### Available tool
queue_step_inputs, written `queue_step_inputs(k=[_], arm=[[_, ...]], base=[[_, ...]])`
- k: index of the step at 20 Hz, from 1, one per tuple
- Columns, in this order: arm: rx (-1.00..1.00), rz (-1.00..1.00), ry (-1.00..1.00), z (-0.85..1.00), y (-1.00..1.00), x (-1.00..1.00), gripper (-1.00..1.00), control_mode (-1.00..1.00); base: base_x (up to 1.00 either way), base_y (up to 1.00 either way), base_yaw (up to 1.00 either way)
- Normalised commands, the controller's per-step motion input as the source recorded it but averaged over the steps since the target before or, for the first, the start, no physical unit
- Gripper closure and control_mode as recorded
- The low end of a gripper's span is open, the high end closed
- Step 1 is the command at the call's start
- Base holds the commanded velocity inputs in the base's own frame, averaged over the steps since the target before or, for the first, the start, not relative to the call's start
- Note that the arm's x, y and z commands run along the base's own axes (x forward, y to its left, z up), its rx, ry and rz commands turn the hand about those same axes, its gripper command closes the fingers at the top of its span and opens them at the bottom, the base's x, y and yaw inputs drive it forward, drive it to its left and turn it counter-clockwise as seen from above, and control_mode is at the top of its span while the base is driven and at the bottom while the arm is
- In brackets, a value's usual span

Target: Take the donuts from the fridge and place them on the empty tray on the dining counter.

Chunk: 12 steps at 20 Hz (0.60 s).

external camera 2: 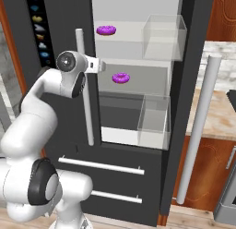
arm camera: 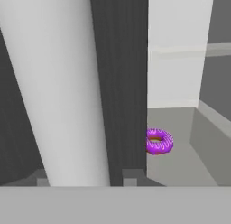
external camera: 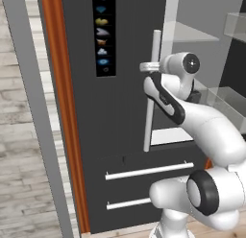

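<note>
We are at the fridge [external camera 2: 69, 112], tall and dark, its right door swung wide while our gripper [arm camera: 83, 175] closes on the long white handle [arm camera: 58, 87] of the left door, the fingertips standing on either side of the bar. We judge the step to be opening this door; next we should pull it outward along its arc to clear the way in. The two donuts [external camera 2: 106, 30], small rings glossy with purple icing, lie on glass shelves inside, the lower one [external camera 2: 120, 77] near the middle of its shelf.
</note>
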Motion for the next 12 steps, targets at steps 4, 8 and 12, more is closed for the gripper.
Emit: queue_step_inputs(k=[4,8,12], arm=[[-0.02,0.04,0.17,-0.24,0.33,-0.55,1.00,-1.00],[-0.06,0.12,0.24,-0.29,0.42,-0.87,1.00,-1.00],[-0.06,0.14,0.13,-0.39,0.48,-0.95,1.00,-1.00]], base=[[0.00,0.00,0.00],[0.00,0.00,0.00],[0.00,0.00,0.00]])
